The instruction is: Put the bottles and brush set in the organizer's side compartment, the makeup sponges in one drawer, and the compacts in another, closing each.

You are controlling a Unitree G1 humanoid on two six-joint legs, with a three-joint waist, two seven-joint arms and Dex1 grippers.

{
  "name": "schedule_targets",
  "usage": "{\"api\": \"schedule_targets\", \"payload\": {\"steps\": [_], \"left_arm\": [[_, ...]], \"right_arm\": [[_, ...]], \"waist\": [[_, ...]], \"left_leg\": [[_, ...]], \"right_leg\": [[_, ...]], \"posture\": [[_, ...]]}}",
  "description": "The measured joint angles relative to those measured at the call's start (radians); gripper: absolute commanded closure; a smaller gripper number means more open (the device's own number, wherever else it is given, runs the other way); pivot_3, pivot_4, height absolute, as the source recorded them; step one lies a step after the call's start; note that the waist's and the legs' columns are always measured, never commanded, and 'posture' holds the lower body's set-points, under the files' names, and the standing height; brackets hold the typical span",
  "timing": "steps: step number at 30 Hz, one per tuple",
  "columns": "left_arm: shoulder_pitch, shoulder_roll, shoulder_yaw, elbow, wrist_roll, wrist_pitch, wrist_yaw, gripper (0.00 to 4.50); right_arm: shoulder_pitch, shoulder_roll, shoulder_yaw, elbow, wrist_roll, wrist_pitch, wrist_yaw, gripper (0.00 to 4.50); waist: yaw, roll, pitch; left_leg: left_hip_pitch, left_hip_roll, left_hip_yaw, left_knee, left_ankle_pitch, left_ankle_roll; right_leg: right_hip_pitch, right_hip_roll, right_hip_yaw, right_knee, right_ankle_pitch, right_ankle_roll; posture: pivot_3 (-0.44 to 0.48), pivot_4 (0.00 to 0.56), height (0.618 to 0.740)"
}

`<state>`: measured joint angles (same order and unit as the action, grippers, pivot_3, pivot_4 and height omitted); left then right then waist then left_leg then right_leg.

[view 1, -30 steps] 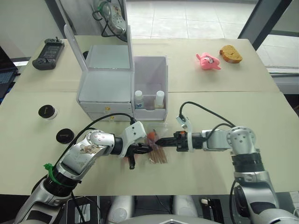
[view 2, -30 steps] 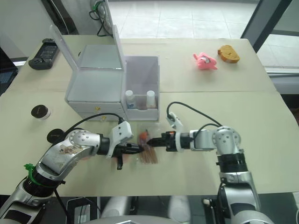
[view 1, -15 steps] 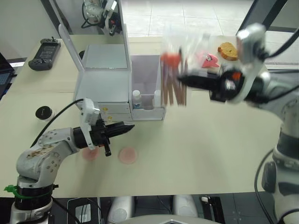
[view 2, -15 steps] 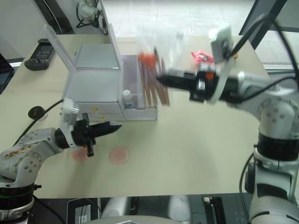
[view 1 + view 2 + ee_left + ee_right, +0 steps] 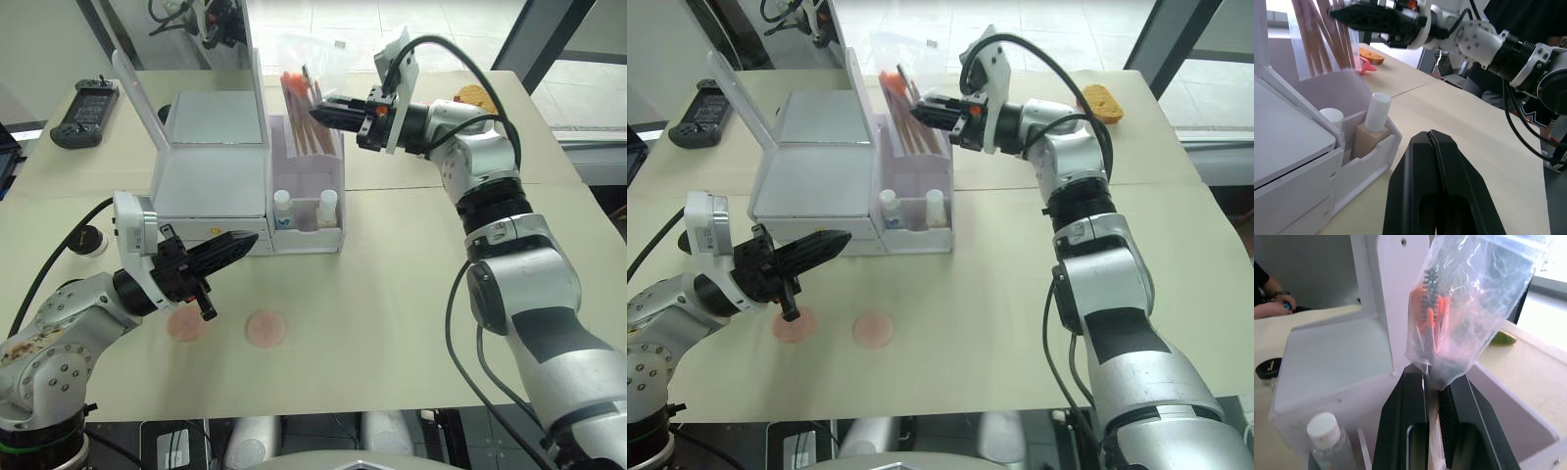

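Observation:
My right gripper (image 5: pixel 315 115) is shut on the brush set (image 5: pixel 302 116), a clear bag of orange-headed brushes. The bag hangs over the back of the organizer's (image 5: pixel 211 166) side compartment (image 5: pixel 311 186), next to the mirror lid, with the handle ends down between its walls. Both bottles (image 5: pixel 282 207) (image 5: pixel 327 206) stand behind its low front wall. My left gripper (image 5: pixel 250 242) is shut and empty, level with the drawers. Two pink makeup sponges (image 5: pixel 186 328) (image 5: pixel 265 328) lie flat on the table below it. One black-topped compact (image 5: pixel 1265 368) sits left of the organizer.
A black remote (image 5: pixel 76 101) lies at the far left. An orange bread-like toy (image 5: pixel 475 95) sits at the far right, behind my right arm. A person's forearm (image 5: pixel 1271 296) rests beyond the table on the left.
My right gripper has carried the brush set from in front of the organizer to over the side compartment. The left gripper stays shut by the drawers. The camera has shifted.

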<state>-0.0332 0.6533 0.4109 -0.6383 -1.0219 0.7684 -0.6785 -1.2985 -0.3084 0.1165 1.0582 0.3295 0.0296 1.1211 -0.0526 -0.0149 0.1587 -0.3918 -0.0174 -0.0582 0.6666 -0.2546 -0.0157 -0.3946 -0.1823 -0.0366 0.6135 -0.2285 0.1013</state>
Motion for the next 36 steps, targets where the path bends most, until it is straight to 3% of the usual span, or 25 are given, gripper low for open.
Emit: {"api": "schedule_targets", "payload": {"steps": [10,19,23,28,35,36], "left_arm": [[0.039,0.042,0.024,-0.024,-0.032,-0.002,0.048,4.50],[0.025,0.052,0.004,-0.019,-0.032,-0.010,0.053,4.50],[0.019,0.069,0.003,-0.012,-0.030,-0.017,0.052,4.50],[0.019,0.089,0.006,0.009,-0.021,-0.032,0.045,4.50],[0.011,0.113,0.009,0.057,0.007,-0.050,0.024,4.50],[0.010,0.116,0.009,0.065,0.013,-0.050,0.020,4.50]], "right_arm": [[-0.004,0.093,-0.054,0.184,-0.109,-0.123,0.030,4.49],[-0.031,0.100,-0.113,0.210,-0.150,-0.151,0.041,1.48],[-0.115,0.034,-0.198,0.202,-0.104,-0.074,0.122,0.15],[-0.157,-0.040,-0.233,0.107,-0.090,-0.041,0.142,0.07],[-0.044,-0.046,-0.087,-0.213,-0.231,-0.076,0.042,0.07],[-0.032,-0.039,-0.055,-0.243,-0.264,-0.064,0.015,0.44]], "waist": [[-0.016,0.000,0.000],[-0.017,0.001,0.000],[-0.014,0.001,0.001],[-0.016,0.001,0.001],[-0.019,0.001,0.001],[-0.019,0.001,0.001]], "left_leg": [[0.000,0.000,0.000,-0.005,0.002,-0.004],[0.000,0.000,0.000,-0.005,0.003,-0.005],[-0.001,0.000,0.000,-0.005,0.003,-0.006],[0.000,0.000,0.000,-0.006,0.003,-0.006],[-0.001,0.000,0.003,-0.007,0.003,-0.006],[-0.001,0.000,0.003,-0.007,0.003,-0.006]], "right_leg": [[-0.002,0.000,0.000,0.000,0.000,0.000],[-0.003,0.000,0.000,0.000,0.000,0.000],[-0.003,0.000,0.000,0.000,0.000,0.000],[-0.004,0.000,0.001,0.001,0.000,0.000],[-0.011,0.000,0.005,0.009,0.000,0.000],[-0.012,0.000,0.005,0.010,0.000,0.000]], "posture": [[0.000,0.150,0.740],[0.000,0.150,0.740],[0.000,0.150,0.740],[0.000,0.150,0.740],[0.000,0.150,0.740],[0.000,0.150,0.740]]}}
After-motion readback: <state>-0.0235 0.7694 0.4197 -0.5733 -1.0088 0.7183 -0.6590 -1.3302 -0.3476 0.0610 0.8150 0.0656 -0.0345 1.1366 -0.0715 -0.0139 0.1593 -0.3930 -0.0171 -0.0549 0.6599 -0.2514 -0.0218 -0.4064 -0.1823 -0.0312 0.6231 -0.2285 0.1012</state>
